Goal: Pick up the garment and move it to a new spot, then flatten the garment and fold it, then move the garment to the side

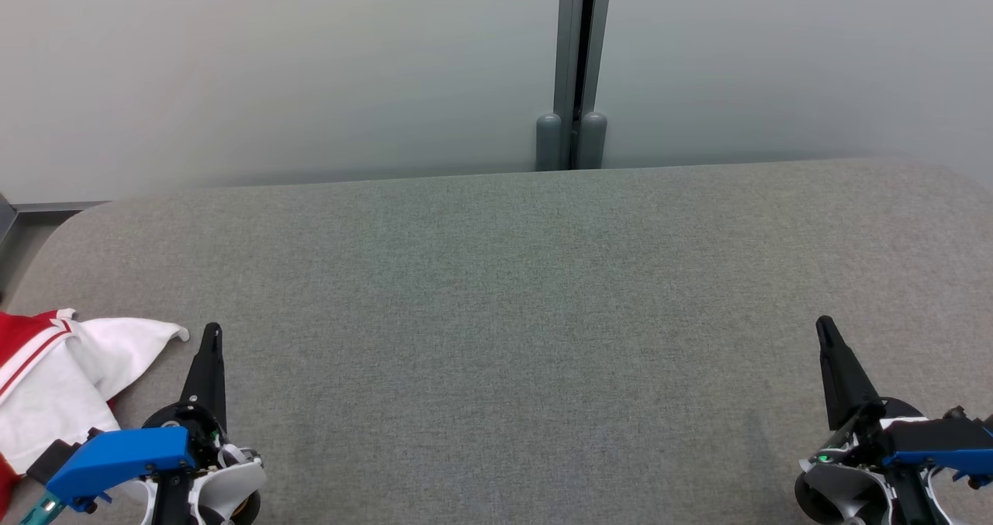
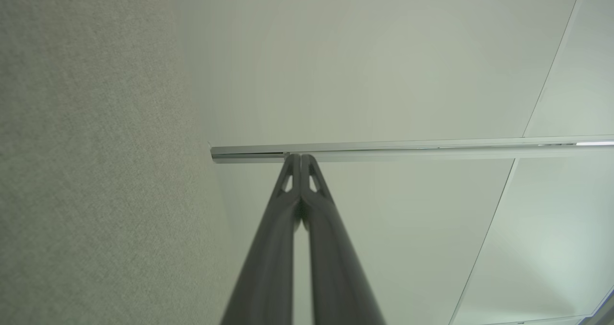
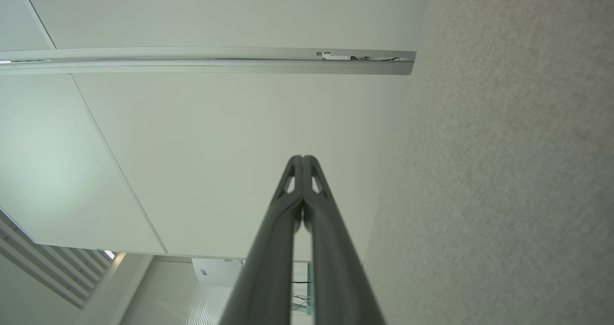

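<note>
A white garment with red trim (image 1: 54, 378) lies crumpled at the near left corner of the grey fabric-covered table (image 1: 512, 308), partly cut off by the picture's edge. My left gripper (image 1: 211, 335) hovers just to its right, shut and empty, fingers pointing away from me. In the left wrist view the left gripper (image 2: 301, 159) has its tips pressed together against a pale wall. My right gripper (image 1: 824, 327) hovers over the near right of the table, also shut and empty. The right wrist view shows the right gripper (image 3: 303, 160) closed too.
A pale wall rises behind the table, with a grey vertical post (image 1: 578, 67) at its middle. The table's far edge runs across the head view, with a rounded corner at the left. A metal rail (image 2: 407, 150) crosses the wall in the wrist views.
</note>
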Tool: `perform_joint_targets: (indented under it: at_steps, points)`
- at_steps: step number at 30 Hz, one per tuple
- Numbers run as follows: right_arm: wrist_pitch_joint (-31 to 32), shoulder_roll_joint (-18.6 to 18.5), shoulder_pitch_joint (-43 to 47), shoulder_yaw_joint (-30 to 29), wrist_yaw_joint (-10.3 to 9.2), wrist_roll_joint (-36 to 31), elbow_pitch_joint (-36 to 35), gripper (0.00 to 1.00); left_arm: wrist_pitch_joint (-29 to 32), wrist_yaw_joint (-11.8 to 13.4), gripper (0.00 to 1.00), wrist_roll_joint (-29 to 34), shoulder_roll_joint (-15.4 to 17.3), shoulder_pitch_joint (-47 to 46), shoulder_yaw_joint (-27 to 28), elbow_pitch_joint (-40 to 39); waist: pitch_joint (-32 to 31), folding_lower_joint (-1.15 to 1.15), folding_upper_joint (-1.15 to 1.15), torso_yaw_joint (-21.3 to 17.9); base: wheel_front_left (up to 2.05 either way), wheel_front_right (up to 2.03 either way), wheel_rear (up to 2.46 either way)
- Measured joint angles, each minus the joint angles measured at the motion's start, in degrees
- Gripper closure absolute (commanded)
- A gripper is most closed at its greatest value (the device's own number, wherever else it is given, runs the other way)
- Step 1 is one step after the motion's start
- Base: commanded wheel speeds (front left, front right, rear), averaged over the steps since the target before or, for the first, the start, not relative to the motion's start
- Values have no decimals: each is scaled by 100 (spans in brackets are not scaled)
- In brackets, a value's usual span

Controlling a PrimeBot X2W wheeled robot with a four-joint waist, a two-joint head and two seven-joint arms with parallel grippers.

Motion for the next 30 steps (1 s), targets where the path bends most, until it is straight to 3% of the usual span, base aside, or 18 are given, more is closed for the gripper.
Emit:
perform_joint_targets:
  at_steps: [30]
  points:
    - [-1,0,0,0,0,0,0,100,0,0,100,0,0,0,0,0,0,0,0,0,0,0,0]
